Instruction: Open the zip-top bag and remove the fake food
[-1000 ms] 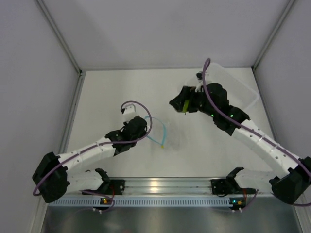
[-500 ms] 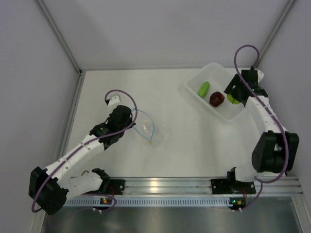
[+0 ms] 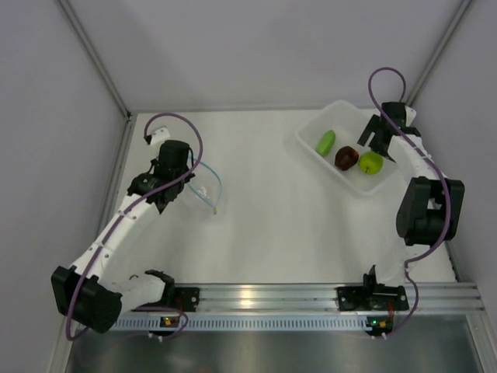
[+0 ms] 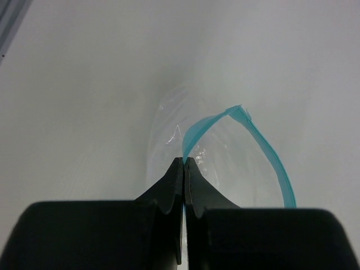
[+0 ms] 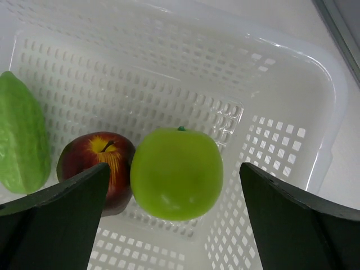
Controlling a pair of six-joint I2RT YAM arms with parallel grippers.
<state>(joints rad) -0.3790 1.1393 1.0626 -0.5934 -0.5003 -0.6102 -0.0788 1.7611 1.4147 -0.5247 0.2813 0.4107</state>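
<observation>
my left gripper (image 4: 184,167) is clamped on the teal strip (image 4: 208,122) of the zip-top bag (image 4: 225,169) stretching ahead of it, my right gripper (image 5: 174,169) hangs wide open straight above the fake food (image 5: 95,163) in the tray (image 5: 281,140)

The left arm (image 3: 116,229) runs from its base at the near left corner up and away across the surface, the forearm angled away from the left wall. Its wrist is tipped forward and down. The left jaws are pressed tight together at the tips, pinching the edge strip of the bag (image 4: 214,152).

The right arm (image 3: 415,159) folds sharply. Its lower link rises from the near right base to a high elbow, and the forearm reaches on toward the far right corner. The right jaws point downward and stand wide apart, touching nothing.
</observation>
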